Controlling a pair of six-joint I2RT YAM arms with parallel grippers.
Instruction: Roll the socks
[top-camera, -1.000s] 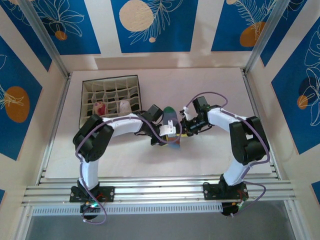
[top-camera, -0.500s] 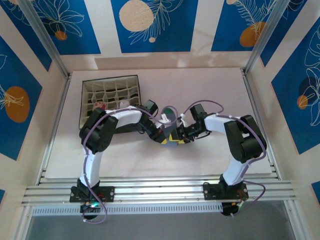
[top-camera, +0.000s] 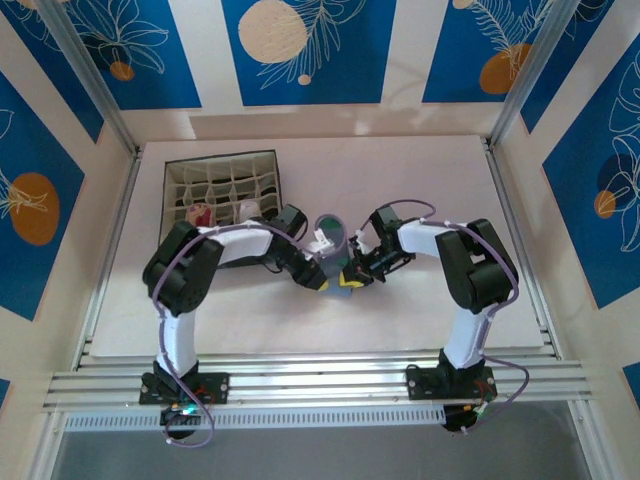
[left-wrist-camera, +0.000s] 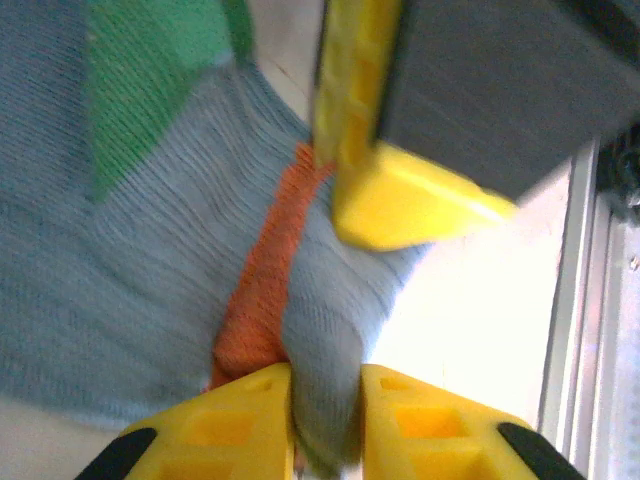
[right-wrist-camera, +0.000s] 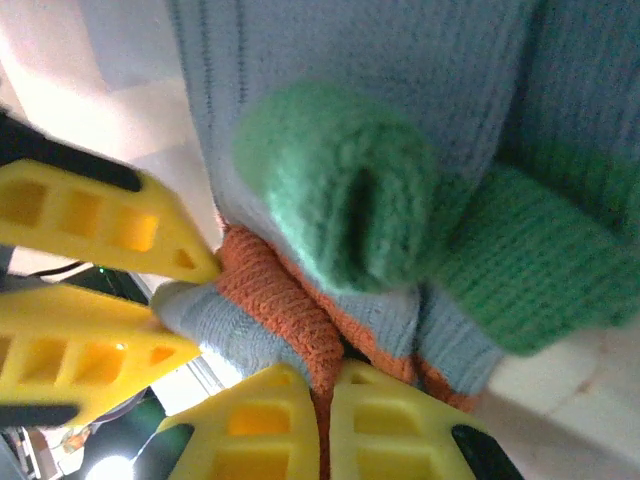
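Observation:
The grey-blue sock (top-camera: 332, 238) with a green toe and an orange cuff lies stretched out lengthwise at mid-table, between my two grippers. My left gripper (top-camera: 322, 273) is shut on a fold of its grey fabric (left-wrist-camera: 322, 400), just beside the orange cuff (left-wrist-camera: 262, 290). My right gripper (top-camera: 357, 270) is shut on the orange cuff (right-wrist-camera: 300, 320) from the other side, with the green heel sticking up just above it. The two grippers' fingers almost touch. A peach and maroon sock (top-camera: 201, 213) and a white sock (top-camera: 248, 210) sit rolled in the organiser.
A divided fabric organiser box (top-camera: 222, 170) stands at the back left of the white mat. The aluminium rail (top-camera: 320, 385) runs along the near edge. Blue-patterned walls enclose the table.
The right gripper has closed on the orange cuff. The left jaws have eased slightly but still pinch the grey fold. The right gripper has come down a little towards the table.

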